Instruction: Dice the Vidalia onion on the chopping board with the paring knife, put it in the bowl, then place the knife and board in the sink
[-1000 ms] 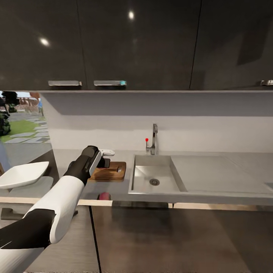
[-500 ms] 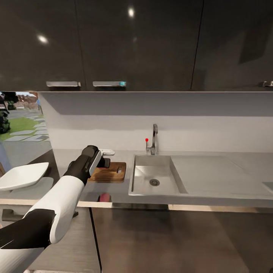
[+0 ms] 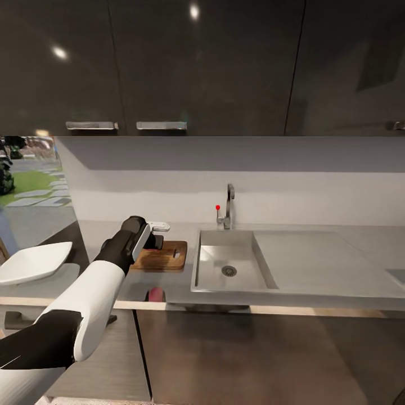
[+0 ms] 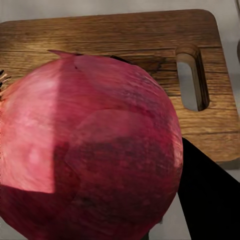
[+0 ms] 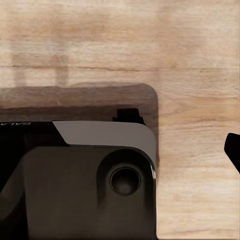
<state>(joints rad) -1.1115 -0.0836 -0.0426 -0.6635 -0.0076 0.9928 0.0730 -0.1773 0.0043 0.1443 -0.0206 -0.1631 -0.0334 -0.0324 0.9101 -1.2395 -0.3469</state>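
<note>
The Vidalia onion (image 4: pixel 90 150), pinkish-red here, sits very close to the left wrist camera, hanging over the dark brown chopping board (image 4: pixel 150 40). A dark finger (image 4: pixel 210 200) lies against its side. In the head view my left gripper (image 3: pixel 155 241) is poised above the chopping board (image 3: pixel 163 257), left of the sink (image 3: pixel 209 263), and the wrist hides the onion. The white bowl (image 3: pixel 32 261) stands at the far left. A small red thing (image 3: pixel 154 293) at the countertop's (image 3: pixel 174 284) front edge is the onion's reflection. A dark fingertip (image 5: pixel 233 149) hangs over pale wooden floor.
The chrome tap (image 3: pixel 228 206) with its red dot rises behind the basin. The flat drainboard (image 3: pixel 320 253) stretches right. Dark wall cabinets (image 3: pixel 202 67) hang above and dark base cabinets (image 3: pixel 236 360) stand below. A part of my own base (image 5: pixel 85 180) lies under the right wrist.
The whole picture has drifted slightly, so the camera moved. My left arm keeps the same pose over the board.
</note>
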